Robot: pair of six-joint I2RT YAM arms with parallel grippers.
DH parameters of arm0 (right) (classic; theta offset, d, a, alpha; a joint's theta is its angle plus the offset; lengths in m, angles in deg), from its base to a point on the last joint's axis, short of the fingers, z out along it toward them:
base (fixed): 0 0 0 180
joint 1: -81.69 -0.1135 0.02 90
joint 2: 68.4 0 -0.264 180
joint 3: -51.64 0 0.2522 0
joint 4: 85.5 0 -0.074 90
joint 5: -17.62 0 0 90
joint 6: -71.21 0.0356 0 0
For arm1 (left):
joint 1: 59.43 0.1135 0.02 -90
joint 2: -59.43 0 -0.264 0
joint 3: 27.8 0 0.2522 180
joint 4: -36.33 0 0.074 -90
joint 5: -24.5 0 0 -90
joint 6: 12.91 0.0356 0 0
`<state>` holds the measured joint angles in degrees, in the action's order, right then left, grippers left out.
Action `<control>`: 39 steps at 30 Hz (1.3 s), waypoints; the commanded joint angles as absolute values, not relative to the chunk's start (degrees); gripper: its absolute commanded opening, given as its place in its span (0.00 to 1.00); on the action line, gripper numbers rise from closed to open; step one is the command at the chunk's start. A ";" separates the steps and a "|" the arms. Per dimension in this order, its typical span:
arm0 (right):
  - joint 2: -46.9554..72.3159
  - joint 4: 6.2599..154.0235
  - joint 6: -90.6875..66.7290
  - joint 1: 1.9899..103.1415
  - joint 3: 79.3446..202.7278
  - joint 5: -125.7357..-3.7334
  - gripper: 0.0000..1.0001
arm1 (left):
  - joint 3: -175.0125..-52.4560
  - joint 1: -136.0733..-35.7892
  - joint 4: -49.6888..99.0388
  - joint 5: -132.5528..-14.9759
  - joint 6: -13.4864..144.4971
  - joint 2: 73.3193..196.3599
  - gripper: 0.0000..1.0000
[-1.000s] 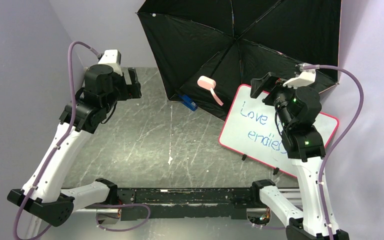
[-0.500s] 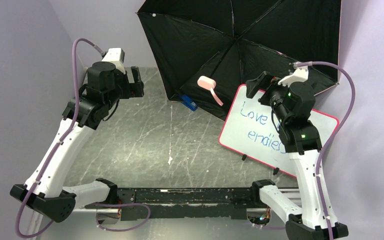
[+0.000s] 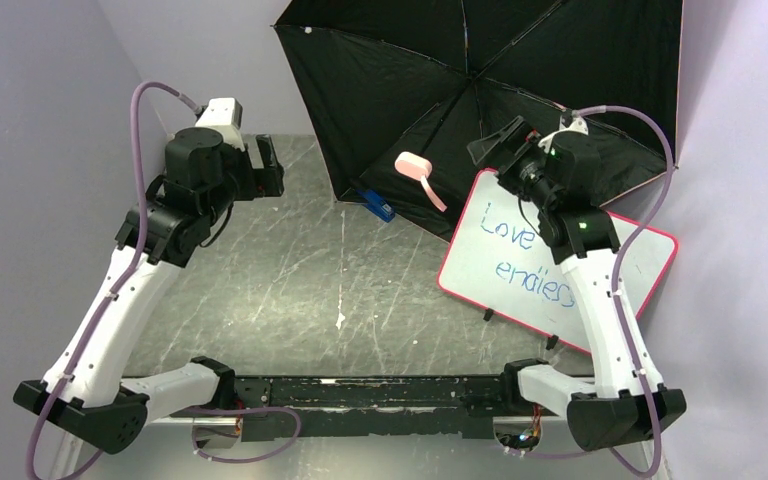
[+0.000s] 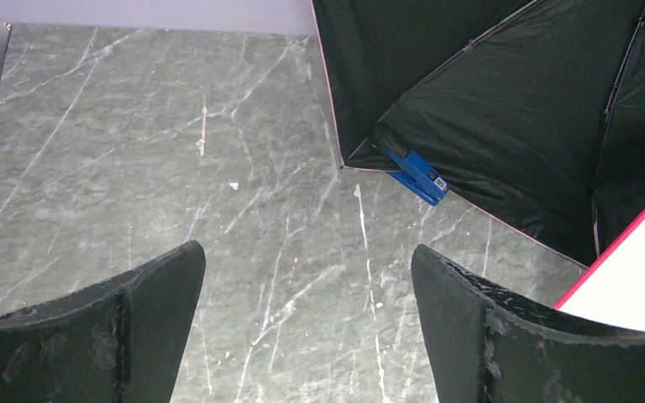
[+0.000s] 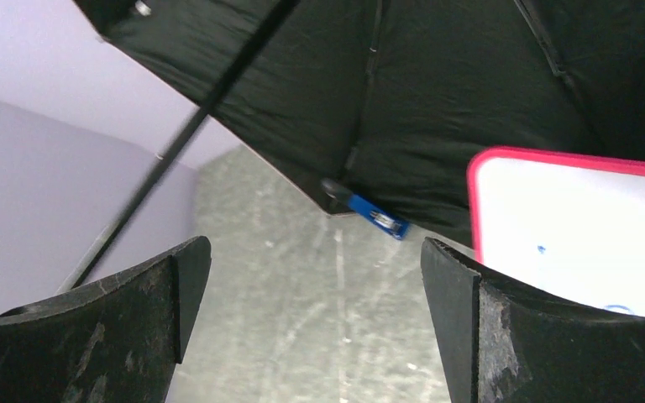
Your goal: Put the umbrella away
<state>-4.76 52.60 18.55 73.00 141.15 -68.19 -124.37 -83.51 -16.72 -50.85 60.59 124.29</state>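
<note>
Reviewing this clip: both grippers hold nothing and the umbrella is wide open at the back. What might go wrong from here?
1. The right gripper, jaws open, hangs close to the thin ribs of the umbrella; it may snag a rib or fabric rather than the pink handle.
2. That arm reaches over the propped whiteboard and might knock it.
3. The blue stapler lies at the canopy's edge; moving the umbrella could drag it.

This is a robotics lab cell: plain lilac walls (image 3: pixel 40 120) box in a grey marbled surface (image 3: pixel 290 270), and a left arm (image 3: pixel 125 290) and right arm (image 3: pixel 600 300), trailing purple cables (image 3: pixel 139 130), are bolted to a black rail (image 3: pixel 380 392) at its near edge.
</note>
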 commanded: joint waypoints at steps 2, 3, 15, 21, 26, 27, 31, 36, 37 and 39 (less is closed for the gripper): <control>-3.50 66.00 38.30 73.52 140.66 -65.76 0.99 | -124.59 -82.81 -18.15 -53.05 60.82 122.58 0.95; -3.11 68.33 40.85 73.44 140.11 -66.27 0.99 | -124.62 -82.81 -18.47 -53.10 60.82 122.35 0.95; 11.26 82.19 58.71 74.22 141.27 -60.90 0.92 | -124.18 -82.81 -21.19 -53.73 61.10 120.56 0.94; 19.82 85.67 61.67 74.22 145.06 -58.86 0.92 | -124.37 -82.81 -21.61 -55.19 61.04 120.48 0.93; 26.09 90.35 64.52 74.30 147.88 -56.43 0.92 | -124.43 -82.81 -22.52 -55.04 61.13 120.13 0.93; 27.20 91.19 65.12 74.29 148.27 -55.76 0.92 | -124.42 -82.81 -22.66 -54.92 61.17 120.01 0.93; 31.47 92.71 65.96 74.28 150.84 -52.89 0.85 | -124.62 -82.81 -23.30 -54.67 61.25 119.89 0.93; 35.66 91.74 63.99 74.40 155.41 -49.43 0.65 | -124.88 -82.81 -23.53 -54.90 61.30 120.10 0.93; 35.94 91.80 63.69 74.40 155.74 -49.34 0.61 | -124.96 -82.81 -23.53 -54.98 61.21 120.19 0.93; 36.26 91.12 62.28 74.39 156.66 -49.33 0.51 | -124.97 -82.81 -23.34 -55.32 61.11 120.31 0.93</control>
<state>35.78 90.02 64.36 73.97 154.02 -51.99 -124.33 -83.49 -22.90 -53.62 60.68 120.67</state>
